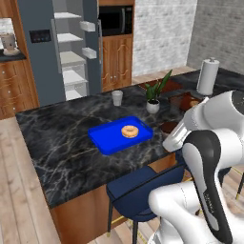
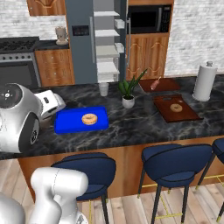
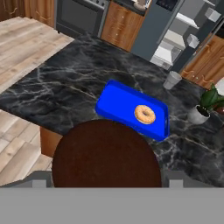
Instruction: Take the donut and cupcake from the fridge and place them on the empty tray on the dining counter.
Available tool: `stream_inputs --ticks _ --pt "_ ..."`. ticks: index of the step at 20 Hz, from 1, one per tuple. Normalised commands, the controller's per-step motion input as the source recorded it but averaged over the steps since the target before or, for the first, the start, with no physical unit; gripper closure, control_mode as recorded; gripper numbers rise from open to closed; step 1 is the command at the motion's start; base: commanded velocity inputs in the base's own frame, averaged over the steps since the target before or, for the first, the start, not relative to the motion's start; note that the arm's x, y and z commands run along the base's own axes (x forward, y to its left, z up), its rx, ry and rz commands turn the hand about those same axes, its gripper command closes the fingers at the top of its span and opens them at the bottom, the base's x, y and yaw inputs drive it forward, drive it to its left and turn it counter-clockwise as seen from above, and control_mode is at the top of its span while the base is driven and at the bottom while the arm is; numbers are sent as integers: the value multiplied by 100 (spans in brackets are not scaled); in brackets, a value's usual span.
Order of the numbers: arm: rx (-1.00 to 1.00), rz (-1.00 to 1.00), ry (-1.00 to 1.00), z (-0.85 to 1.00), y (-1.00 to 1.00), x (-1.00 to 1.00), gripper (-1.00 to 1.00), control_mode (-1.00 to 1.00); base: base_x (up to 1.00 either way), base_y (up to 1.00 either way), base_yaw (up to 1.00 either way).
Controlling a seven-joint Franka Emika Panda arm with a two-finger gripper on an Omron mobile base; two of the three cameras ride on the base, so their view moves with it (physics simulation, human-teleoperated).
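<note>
Donut [image 1: 129,131] already on blue tray [image 1: 107,140], tabletop centre. Cupcake [image 3: 106,155] gripped in hand [image 3: 106,183], jaws wide around it, at tray's 7 o'clock in hand view. Left: set cupcake on tray.

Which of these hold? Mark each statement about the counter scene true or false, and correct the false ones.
1. The glazed ring donut lies in the bright blue rectangular tray. True.
2. The tall slate-grey fridge is shut. False: a door stands open and its white shelves show.
3. The round dark brown cupcake sits in the tray. False: it is held in the hand, short of the tray.
4. A small potted green plant stands on the black marble counter. True.
</note>
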Motion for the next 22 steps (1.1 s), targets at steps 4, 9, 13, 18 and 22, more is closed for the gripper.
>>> stream_inputs --ticks 4,9,13,18,22 --pt "0 0 2 -10 23 59 100 -100 0 0 0" --pt "0 0 0 -25 30 46 100 -100 0 0 0" --pt "0 0 0 -38 21 32 100 -100 0 0 0" --pt "0 0 0 -25 7 35 100 -100 0 0 0" --pt "0 0 0 -19 1 40 100 -100 0 0 0"
